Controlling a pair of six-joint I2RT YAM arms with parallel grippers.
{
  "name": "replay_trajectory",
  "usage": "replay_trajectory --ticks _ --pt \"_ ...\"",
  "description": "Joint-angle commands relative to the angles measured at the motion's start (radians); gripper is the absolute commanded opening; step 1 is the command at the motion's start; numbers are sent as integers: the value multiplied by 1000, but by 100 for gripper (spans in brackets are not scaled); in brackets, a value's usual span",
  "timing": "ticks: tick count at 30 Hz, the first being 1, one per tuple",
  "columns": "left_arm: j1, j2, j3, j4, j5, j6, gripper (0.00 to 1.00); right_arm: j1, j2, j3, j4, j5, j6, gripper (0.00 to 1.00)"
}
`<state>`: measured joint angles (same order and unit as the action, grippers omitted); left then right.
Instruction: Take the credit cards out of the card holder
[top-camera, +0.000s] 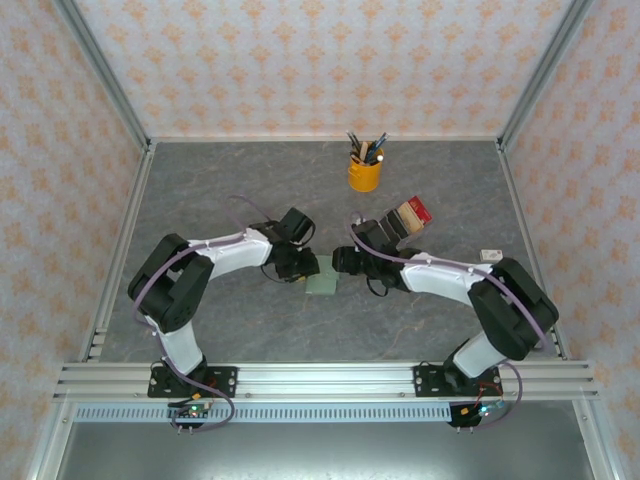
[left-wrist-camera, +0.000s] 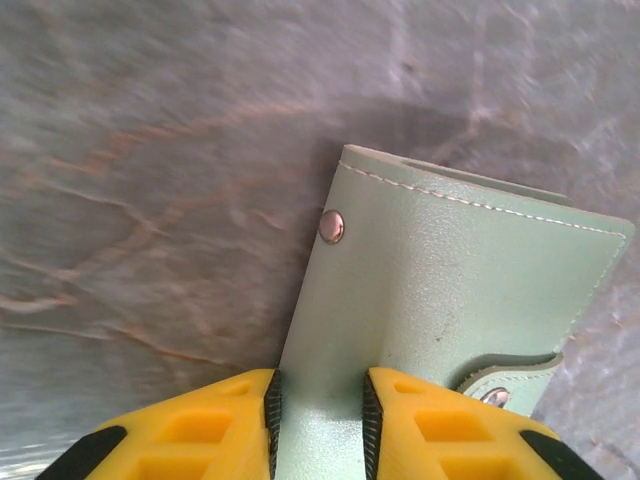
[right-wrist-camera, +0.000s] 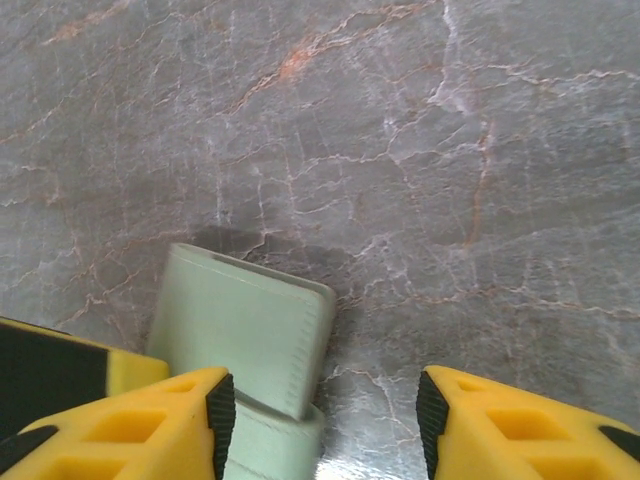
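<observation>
The card holder (top-camera: 322, 285), sage green and folded shut, lies on the grey marbled table between my two grippers. In the left wrist view the card holder (left-wrist-camera: 450, 290) shows a metal snap and a strap tab. My left gripper (left-wrist-camera: 320, 425) stands over its near end with a narrow gap. The left pad sits at the holder's edge and the right finger rests over its face, so nothing is pinched. My right gripper (right-wrist-camera: 325, 420) is open. Its left finger is beside the card holder (right-wrist-camera: 240, 320), whose top flap looks slightly raised. The credit cards are hidden.
A yellow cup of pens (top-camera: 365, 172) stands at the back. A cluster of dark, tan and red upright blocks (top-camera: 405, 218) sits just behind the right arm. A small white object (top-camera: 490, 255) lies at the right. Patterned walls enclose the table.
</observation>
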<state>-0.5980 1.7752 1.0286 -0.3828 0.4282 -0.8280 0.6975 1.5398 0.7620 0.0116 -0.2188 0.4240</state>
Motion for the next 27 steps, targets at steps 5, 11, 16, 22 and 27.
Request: replay_trajectory --ticks 5,11,16,22,27 --pt "-19 -16 -58 64 17 -75 31 8 80 70 -56 -92 3 50" --pt "7 -30 -65 48 29 -47 34 8 154 124 -126 -112 16 45" --pt "20 -26 -77 71 82 -23 35 5 171 138 -156 -88 14 42" --pt "21 -22 -110 152 146 -27 35 2 217 153 -154 -119 27 36" --pt "27 -17 -124 204 193 -32 36 -4 243 160 -161 -123 36 34"
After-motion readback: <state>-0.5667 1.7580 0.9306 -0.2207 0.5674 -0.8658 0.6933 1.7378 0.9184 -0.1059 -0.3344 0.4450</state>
